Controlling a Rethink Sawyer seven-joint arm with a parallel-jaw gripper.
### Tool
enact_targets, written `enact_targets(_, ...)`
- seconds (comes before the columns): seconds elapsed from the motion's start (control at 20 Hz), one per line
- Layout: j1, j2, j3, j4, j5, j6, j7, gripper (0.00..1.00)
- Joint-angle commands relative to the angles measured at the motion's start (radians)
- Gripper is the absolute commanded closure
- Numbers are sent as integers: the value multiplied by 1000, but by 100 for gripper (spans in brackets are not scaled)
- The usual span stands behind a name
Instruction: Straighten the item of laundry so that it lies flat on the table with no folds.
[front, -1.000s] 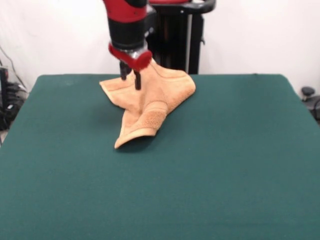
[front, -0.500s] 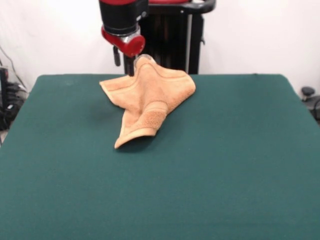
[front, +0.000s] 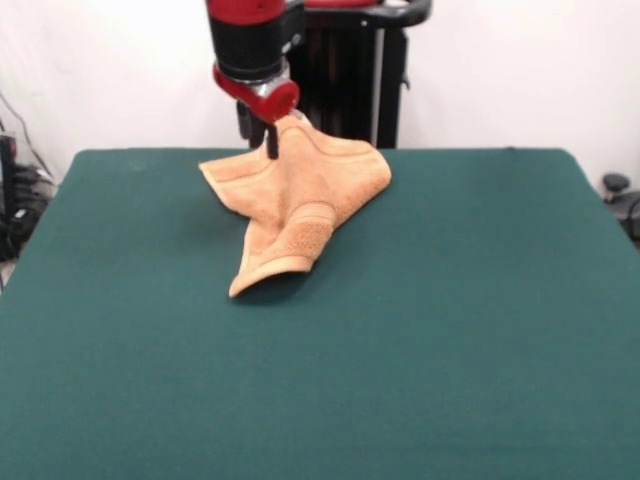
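Orange-tan terry towel (front: 300, 195) with woven band beneath a red-and-black claw (front: 257, 146), on dark green bench (front: 450, 320).

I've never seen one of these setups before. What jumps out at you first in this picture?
First, the crumpled orange-tan terry-cloth towel, bright against the large dark green felt-covered table; it lies toward the table's far edge, bunched into a raised ridge with one folded end pointing toward the camera. Right above its far part hangs the red and black robot arm, its gripper at the towel's peak.

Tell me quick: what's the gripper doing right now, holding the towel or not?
Gripper: above the towel's far raised peak; open or closed, holding or not, cannot be told from this view.
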Motion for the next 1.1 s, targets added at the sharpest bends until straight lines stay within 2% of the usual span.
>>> enact_targets(0.05,88,174,12,-2,-19,-135,106,0)
enact_targets(0.35,76,301,14,-30,-6,-208,93,0)
enact_targets(0.6,-46,382,102,23,74,-203,80,0)
enact_targets(0.85,-115,450,147,27,117,-200,68,0)
enact_targets(1.1,-107,441,128,13,112,-189,54,0)
